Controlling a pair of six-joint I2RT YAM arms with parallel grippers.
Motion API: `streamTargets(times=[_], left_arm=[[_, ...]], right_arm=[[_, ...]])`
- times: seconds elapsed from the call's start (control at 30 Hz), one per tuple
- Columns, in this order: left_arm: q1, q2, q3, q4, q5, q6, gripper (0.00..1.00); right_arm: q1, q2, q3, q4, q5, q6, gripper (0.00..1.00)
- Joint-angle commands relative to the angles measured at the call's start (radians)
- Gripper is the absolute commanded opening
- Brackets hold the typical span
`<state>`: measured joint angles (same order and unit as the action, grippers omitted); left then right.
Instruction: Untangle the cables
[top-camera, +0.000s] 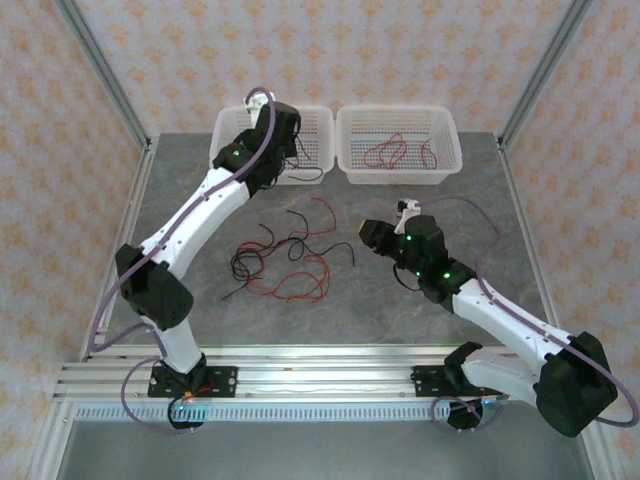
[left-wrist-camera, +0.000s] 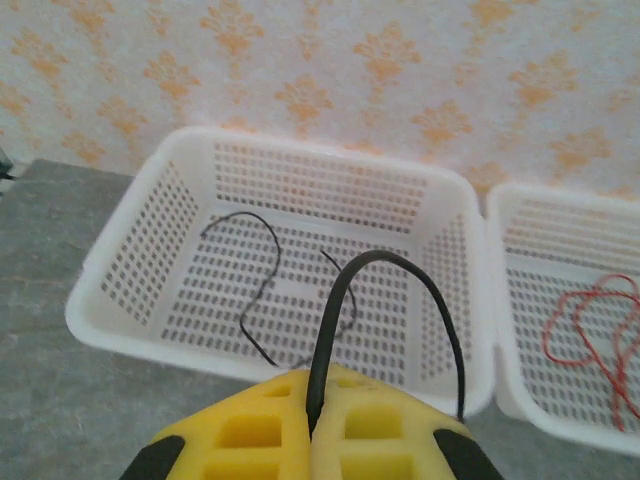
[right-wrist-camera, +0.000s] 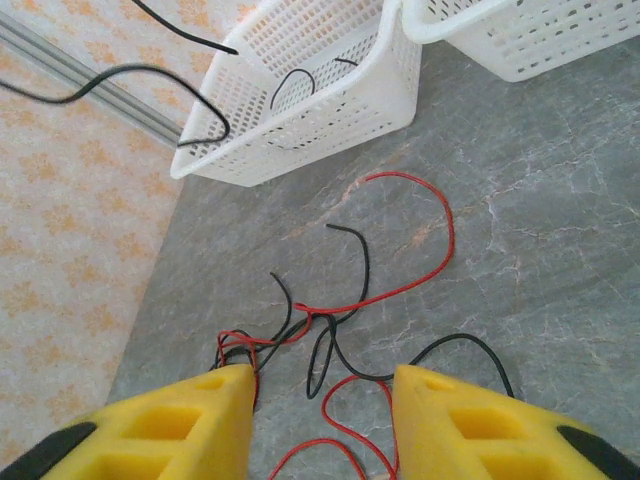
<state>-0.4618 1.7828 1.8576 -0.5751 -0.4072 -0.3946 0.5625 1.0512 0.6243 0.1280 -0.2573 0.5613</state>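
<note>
The left gripper (left-wrist-camera: 318, 388) has its two yellow fingers pressed together on one held black wire (left-wrist-camera: 345, 275). This wire rises from the seam between the fingers, makes an arch and comes down again by the right finger. It is above the near rim of the left basket (left-wrist-camera: 300, 145). Inside this basket lies loose black wire (left-wrist-camera: 258, 295), one piece or two, I cannot tell which. The right gripper (right-wrist-camera: 320, 400) is partly open with nothing between its fingers, and it is near the right side of the tangle (right-wrist-camera: 320, 330).

There are two arms, two grippers and two white baskets. The baskets stand side by side at the far edge of the table. The right basket (top-camera: 397, 110) holds red wires (top-camera: 385, 152), at least two. The tangle is a mix of thin red and black wires in the middle of the table, between the two arms; their exact number I cannot count. Its long axis goes from the near left to the far right, and one red loop reaches toward the baskets.

The table (top-camera: 380, 315) is grey with a stone pattern. The walls (top-camera: 400, 50) are cream with orange ornaments. A metal rail (top-camera: 320, 375) at the near edge carries the arm bases.
</note>
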Motion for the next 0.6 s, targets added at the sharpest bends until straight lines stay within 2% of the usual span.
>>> streamTargets(times=[0.0,0.2,0.57], left_arm=[[0.048,0.076,0.131,-0.034,0.000,0.070,0.00],[0.135,0.245,0.320,0.017,0.000,0.114,0.00],[0.282,0.473,0.414,0.204,0.156,0.114,0.00]], right_arm=[[0.004,-0.033,-0.012,0.002,0.030,0.009,0.40],[0.004,-0.044,-0.020,-0.015,0.034,0.012,0.40],[0.004,-0.077,-0.003,-0.110,0.083,-0.017,0.41]])
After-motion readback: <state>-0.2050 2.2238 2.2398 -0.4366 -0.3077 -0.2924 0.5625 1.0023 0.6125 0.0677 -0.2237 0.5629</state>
